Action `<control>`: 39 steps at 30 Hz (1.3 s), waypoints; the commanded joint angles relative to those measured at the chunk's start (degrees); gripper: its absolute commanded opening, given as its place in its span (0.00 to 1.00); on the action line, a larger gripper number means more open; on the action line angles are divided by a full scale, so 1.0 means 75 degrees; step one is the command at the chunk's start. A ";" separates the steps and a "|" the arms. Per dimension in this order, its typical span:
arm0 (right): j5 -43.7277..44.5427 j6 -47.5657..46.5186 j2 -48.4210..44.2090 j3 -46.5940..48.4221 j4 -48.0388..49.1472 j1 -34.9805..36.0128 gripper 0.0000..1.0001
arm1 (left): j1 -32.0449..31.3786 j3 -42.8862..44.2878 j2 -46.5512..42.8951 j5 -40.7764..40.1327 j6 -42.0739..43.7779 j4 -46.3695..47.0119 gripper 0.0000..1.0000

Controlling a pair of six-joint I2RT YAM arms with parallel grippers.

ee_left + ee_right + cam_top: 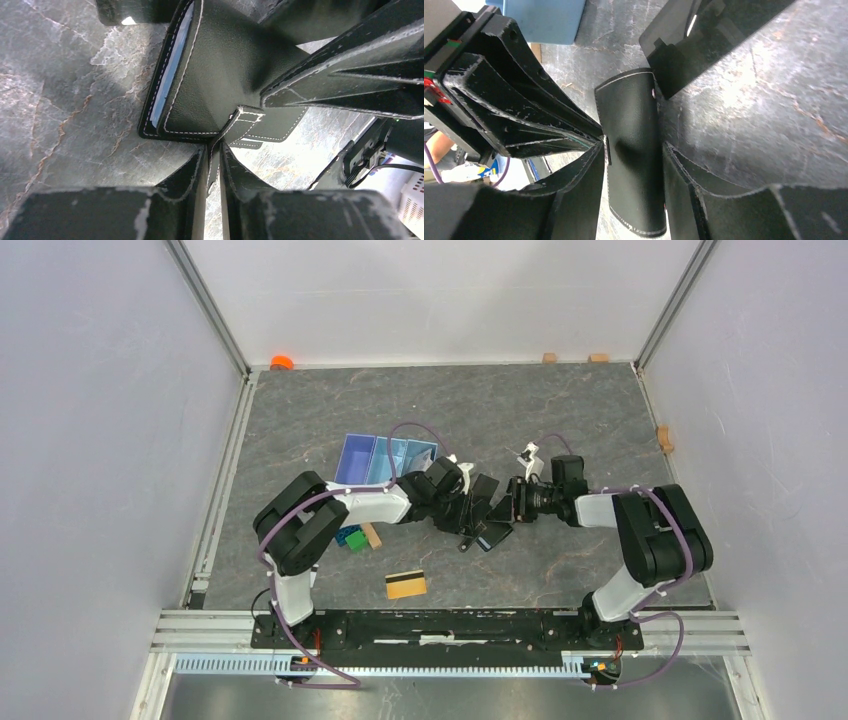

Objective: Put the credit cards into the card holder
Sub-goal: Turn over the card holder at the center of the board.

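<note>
The black card holder (484,494) hangs above the table between my two arms. In the left wrist view it (220,70) stands open, its light blue lining (170,70) showing along one edge. My left gripper (214,165) is shut on its stitched snap tab (245,120). My right gripper (634,165) is closing on a black panel of the holder (631,125), still open with the panel between its fingertips. One gold credit card with a dark stripe (406,584) lies flat near the front edge, away from both grippers. A dark flat piece (704,45) lies beyond the holder; I cannot tell whether it is a card.
A light blue three-compartment tray (385,460) stands behind the left arm. Green and blue toy bricks (350,537) and a small tan wooden block (372,535) lie under the left forearm. An orange object (282,362) sits at the back left corner.
</note>
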 commanded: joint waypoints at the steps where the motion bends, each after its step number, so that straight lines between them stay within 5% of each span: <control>1: -0.0061 0.0255 0.0338 -0.0156 0.0310 0.0346 0.51 | -0.0045 -0.0393 0.0185 0.0063 0.0280 0.0648 0.17; 8: -0.0236 0.0256 0.0642 -0.0220 0.0345 0.0476 0.50 | -0.0057 -0.0892 0.0063 0.0177 0.0431 0.1344 0.10; 12: -0.0115 0.0253 0.0251 -0.0316 0.0314 0.0475 0.27 | -0.0051 -0.1014 -0.0206 0.0253 0.0631 0.1367 0.12; 17: 0.0566 -0.0170 -0.0952 -0.0020 -0.0417 0.0498 0.00 | -0.0047 -0.0410 -0.1152 0.0157 0.1033 0.0203 0.40; 23: 0.4013 -0.2182 -0.2969 0.0924 -0.2255 0.1547 0.00 | 0.0156 0.0236 -0.2914 -0.0391 0.1422 -0.1437 0.63; 28: 0.6966 -0.3038 -0.3830 0.0665 -0.2038 0.3015 0.00 | 0.0869 0.0088 -0.4054 -0.0235 0.1217 -0.2167 0.67; 36: 0.9834 -0.3869 -0.3965 -0.0134 -0.1776 0.5600 0.01 | 0.1238 -0.0669 -0.5115 -0.0258 0.1142 -0.2228 0.69; 37: 1.0059 -0.3877 -0.3914 -0.0131 -0.1797 0.5955 0.06 | 0.1244 -0.0766 -0.5151 -0.0253 0.1111 -0.2160 0.69; 39: 1.0267 -0.3701 -0.3812 -0.0024 -0.2184 0.6507 0.33 | 0.1244 -0.0990 -0.5192 -0.0125 0.1040 -0.1932 0.70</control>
